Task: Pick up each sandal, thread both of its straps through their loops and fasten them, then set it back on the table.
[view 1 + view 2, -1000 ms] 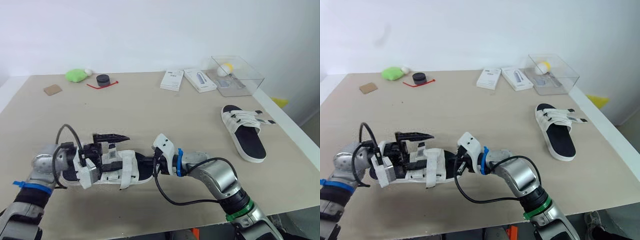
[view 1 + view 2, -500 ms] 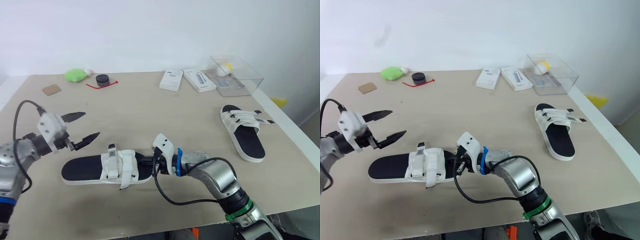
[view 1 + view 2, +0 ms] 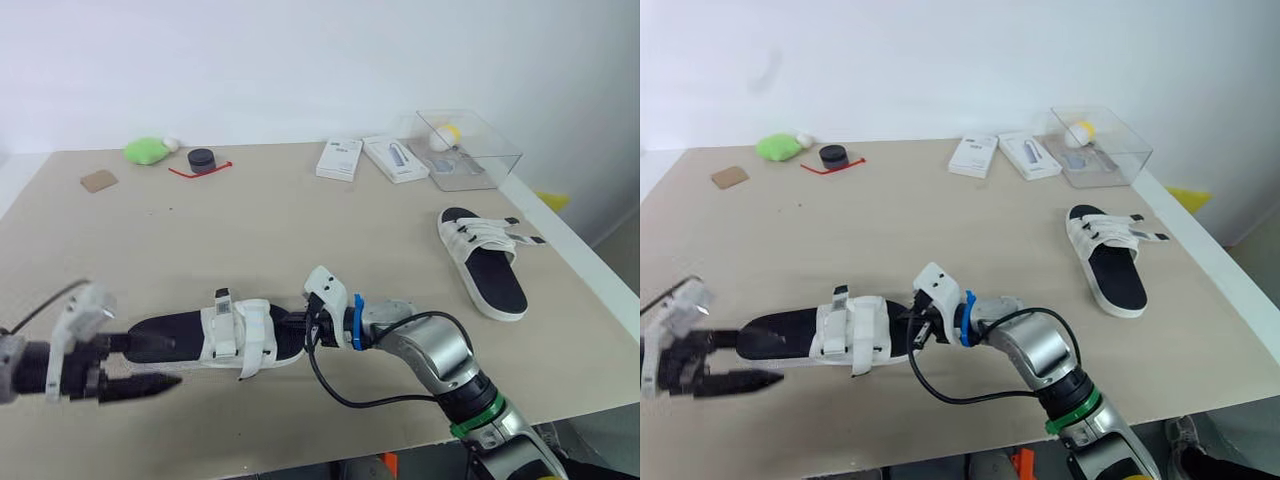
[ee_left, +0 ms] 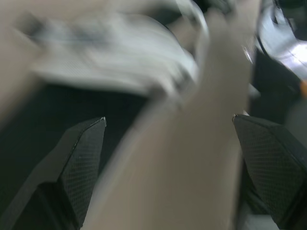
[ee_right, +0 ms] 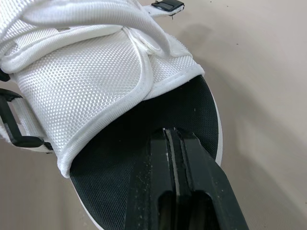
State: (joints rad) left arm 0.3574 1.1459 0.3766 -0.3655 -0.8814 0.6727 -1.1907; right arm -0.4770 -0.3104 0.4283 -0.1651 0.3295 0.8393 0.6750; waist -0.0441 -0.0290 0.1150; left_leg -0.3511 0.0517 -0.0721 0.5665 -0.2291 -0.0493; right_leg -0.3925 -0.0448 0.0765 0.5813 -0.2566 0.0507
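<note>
I have two sandals on the surface (image 3: 300,220). The near sandal (image 3: 215,335) lies flat along the front edge, a bit left of the middle. It has a black inside, a white bottom and wide white straps (image 5: 96,72) made of bumpy net cloth (they fold over each other in my right wrist view). A small black buckle (image 5: 168,5) sticks out on one side of the straps, and a black loop (image 5: 24,142) sits on the other side. A little white tag (image 3: 222,301) stands up from the straps.

My right jaws are pressed together with no gap. Their fingers (image 5: 192,191) lie over the black inside at the end of the near sandal that points to the right edge, just beside the straps. I cannot tell if they pinch any part of it.

My left jaws are wide open and hold nothing. They are by the front left corner, at the other end of the near sandal. One finger (image 3: 150,346) is over the black inside there. The other finger (image 3: 140,385) is off the sandal, nearer the front edge. I cannot tell if either one touches it.

The far sandal (image 3: 487,268) lies flat near the right edge, well apart from both jaws. It looks the same, with a black inside, a white bottom and white straps. Its strap ends (image 3: 522,238) poke out toward the right edge and have black tips.

A clear box (image 3: 470,150) sits by the back right corner.
</note>
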